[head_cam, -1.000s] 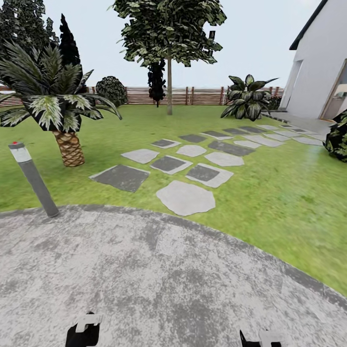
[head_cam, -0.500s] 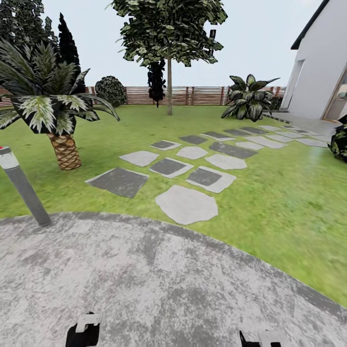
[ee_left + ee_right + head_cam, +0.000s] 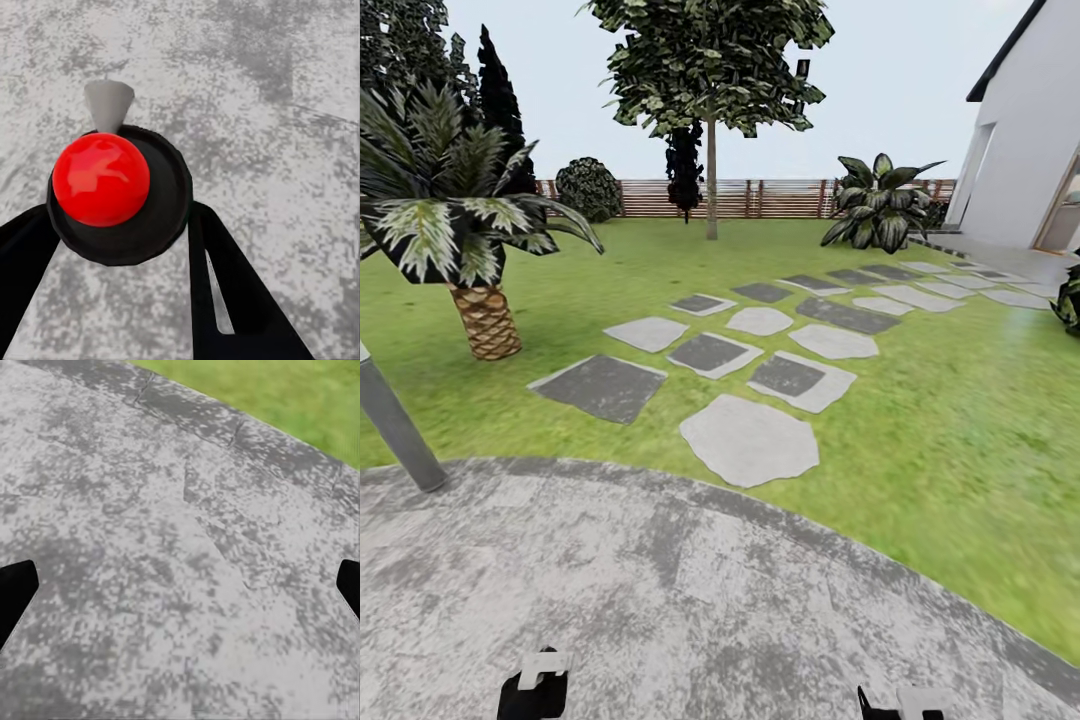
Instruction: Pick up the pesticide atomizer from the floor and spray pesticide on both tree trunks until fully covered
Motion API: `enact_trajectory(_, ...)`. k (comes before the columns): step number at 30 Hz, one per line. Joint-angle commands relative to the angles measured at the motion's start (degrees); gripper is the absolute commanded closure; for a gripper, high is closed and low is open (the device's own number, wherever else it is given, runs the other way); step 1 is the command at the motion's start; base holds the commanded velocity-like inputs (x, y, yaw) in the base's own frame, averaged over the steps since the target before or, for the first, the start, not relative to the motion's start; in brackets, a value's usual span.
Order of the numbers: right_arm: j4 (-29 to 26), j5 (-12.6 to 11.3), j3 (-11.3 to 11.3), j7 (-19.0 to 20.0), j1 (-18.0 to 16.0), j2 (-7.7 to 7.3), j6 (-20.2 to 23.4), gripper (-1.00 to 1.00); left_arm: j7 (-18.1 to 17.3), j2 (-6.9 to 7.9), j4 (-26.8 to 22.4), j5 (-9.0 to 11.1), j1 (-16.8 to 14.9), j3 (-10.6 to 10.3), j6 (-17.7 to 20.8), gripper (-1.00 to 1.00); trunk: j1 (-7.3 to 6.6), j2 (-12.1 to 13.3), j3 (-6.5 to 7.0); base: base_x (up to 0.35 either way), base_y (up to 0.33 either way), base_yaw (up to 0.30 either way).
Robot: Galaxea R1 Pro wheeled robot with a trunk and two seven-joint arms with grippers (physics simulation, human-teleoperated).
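the left gripper is clamped around the pesticide atomizer, red ball top and grey nozzle poking out above the grey paving. the right gripper hangs spread wide over paving, nothing in it. one tree stands far across the lawn by the fence, past the stepping stones.

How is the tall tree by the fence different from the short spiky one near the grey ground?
The tall tree has a slim, smooth pale trunk; the palm has a fat, scaly brown one. The tall tree's small leaves sit high in a rounded crown; the palm's long pointed fronds spread low. The tall tree stands far back near the fence; the palm stands closer. Both grow upright from the lawn.
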Motion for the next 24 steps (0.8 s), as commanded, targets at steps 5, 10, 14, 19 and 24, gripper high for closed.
enact_trajectory(5, 0.05, 0.03, 0.01, -0.04, -0.07, 0.0, -0.19, -1.0, -0.49, -0.07, 0.04, -0.11, -0.04, 0.48, -0.17, 1.0, 0.03, -0.02, -0.05, 0.338, 0.0, 0.0)
enact_trajectory(10, 0.05, 0.03, 0.01, -0.03, -0.05, -0.01, -0.17, -1.0, -0.49, -0.07, 0.04, -0.11, -0.04, 0.48, -0.16, 1.0, 0.03, -0.02, -0.05, 0.338, 0.0, 0.0)
enact_trajectory(14, 0.05, 0.03, 0.01, -0.03, -0.05, -0.01, -0.18, -1.0, -0.49, -0.07, 0.04, -0.11, -0.04, 0.48, -0.11, 1.0, 0.03, -0.02, -0.05, 0.338, 0.0, 0.0)
enact_trajectory(19, 0.05, 0.03, 0.01, -0.04, -0.03, -0.01, -0.17, -1.0, -0.49, -0.07, 0.04, -0.11, -0.04, 0.48, -0.13, 1.0, 0.03, -0.02, -0.05, 0.338, 0.0, 0.0)
enact_trajectory(24, 0.05, 0.03, 0.01, -0.04, -0.03, -0.01, -0.16, -1.0, -0.49, -0.07, 0.04, -0.11, -0.04, 0.48, -0.12, 1.0, 0.03, -0.02, -0.05, 0.338, 0.0, 0.0)
